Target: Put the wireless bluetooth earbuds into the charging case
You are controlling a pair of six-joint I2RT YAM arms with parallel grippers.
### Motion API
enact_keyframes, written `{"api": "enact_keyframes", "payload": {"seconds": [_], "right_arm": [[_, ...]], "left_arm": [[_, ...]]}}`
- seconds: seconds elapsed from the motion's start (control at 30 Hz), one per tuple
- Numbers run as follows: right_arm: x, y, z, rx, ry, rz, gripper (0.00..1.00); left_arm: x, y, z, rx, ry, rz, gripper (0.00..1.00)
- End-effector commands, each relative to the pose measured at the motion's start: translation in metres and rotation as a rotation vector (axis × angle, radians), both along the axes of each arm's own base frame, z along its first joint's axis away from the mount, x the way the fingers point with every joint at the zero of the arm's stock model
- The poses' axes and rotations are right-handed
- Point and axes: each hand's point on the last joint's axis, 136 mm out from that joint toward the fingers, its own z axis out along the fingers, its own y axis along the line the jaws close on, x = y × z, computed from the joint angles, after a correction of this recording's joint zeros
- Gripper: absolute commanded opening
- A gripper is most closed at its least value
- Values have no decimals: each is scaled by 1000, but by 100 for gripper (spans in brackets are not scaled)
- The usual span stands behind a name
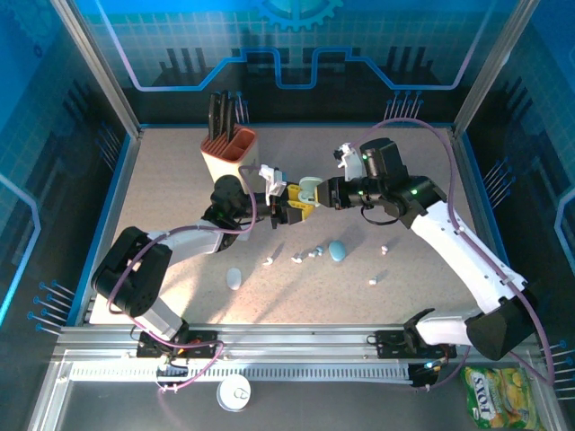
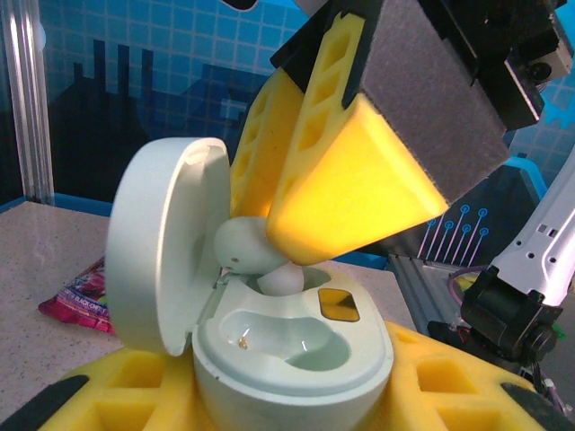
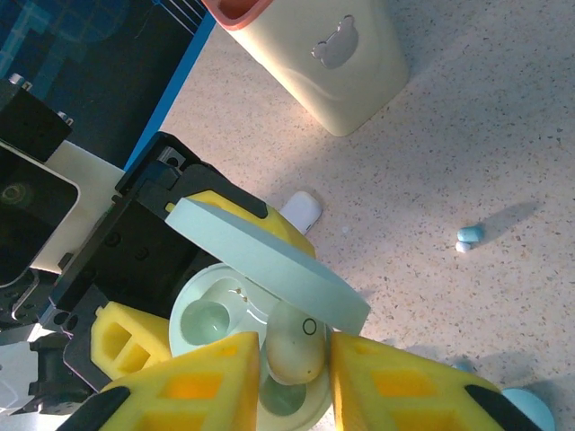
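The speckled tabletop [image 1: 171, 197] carries a holder [image 1: 229, 157] near its far edge, a blue case [image 1: 337, 250], a pale case [image 1: 234, 278] and scattered buds [image 1: 295, 259] mid-table.

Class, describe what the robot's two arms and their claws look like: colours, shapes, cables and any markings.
The left arm and right arm have pale links with black joints, and a purple cable runs along each. The left claw and right claw carry yellow fingers with cut-out cells on black mounts.
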Motion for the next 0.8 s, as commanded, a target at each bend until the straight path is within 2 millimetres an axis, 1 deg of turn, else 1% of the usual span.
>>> {"api": "enact_keyframes", "payload": {"seconds": [0.0, 0.13, 0.23, 0.4, 0.63, 0.77], "right_arm": [[4, -1, 8, 14, -8, -7, 25], [3, -2, 10, 8, -20, -3, 22], [0, -4, 12, -2, -31, 0, 22], [-8, -6, 11, -50, -49, 34, 22], [-13, -7, -1, -126, -50, 68, 22], [-12, -3, -9, -143, -45, 84, 22]], "left_arm": [[-9, 3, 14, -19, -63, -17, 34], [-9, 3, 13, -17, -62, -17, 34], [-9, 3, 11, -13, -58, -14, 34], [-6, 2, 2, 14, -61, -3, 35], [-5, 2, 2, 9, -57, -7, 34], [-6, 2, 5, 6, -60, -12, 34]]}}
